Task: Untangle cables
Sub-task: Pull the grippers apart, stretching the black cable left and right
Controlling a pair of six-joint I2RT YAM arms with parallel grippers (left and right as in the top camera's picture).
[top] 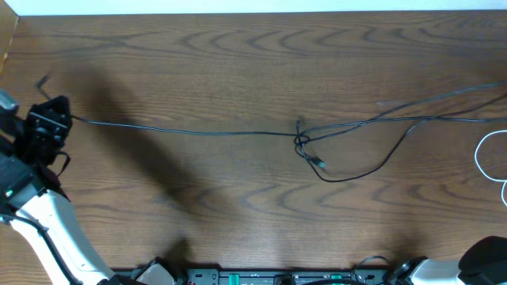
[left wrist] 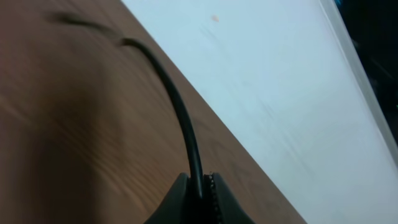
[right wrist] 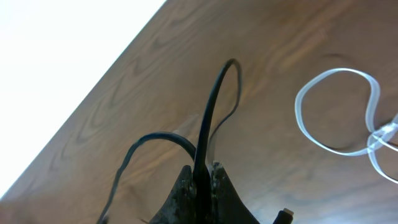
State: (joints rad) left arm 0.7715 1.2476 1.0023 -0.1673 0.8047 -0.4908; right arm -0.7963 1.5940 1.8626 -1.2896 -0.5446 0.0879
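A thin black cable runs taut from my left gripper at the far left to a small knot mid-table. From the knot, black strands and a loose loop trail off the right edge. In the left wrist view my left gripper is shut on the black cable. In the right wrist view my right gripper is shut on a black cable that arches up from the jaws. The right gripper is outside the overhead view. A white cable loops at the right edge, and also shows in the right wrist view.
The wooden table ends at a white surface along its far edge. A small plug end lies near my right gripper. The arm bases and their thicker cables sit along the front edge.
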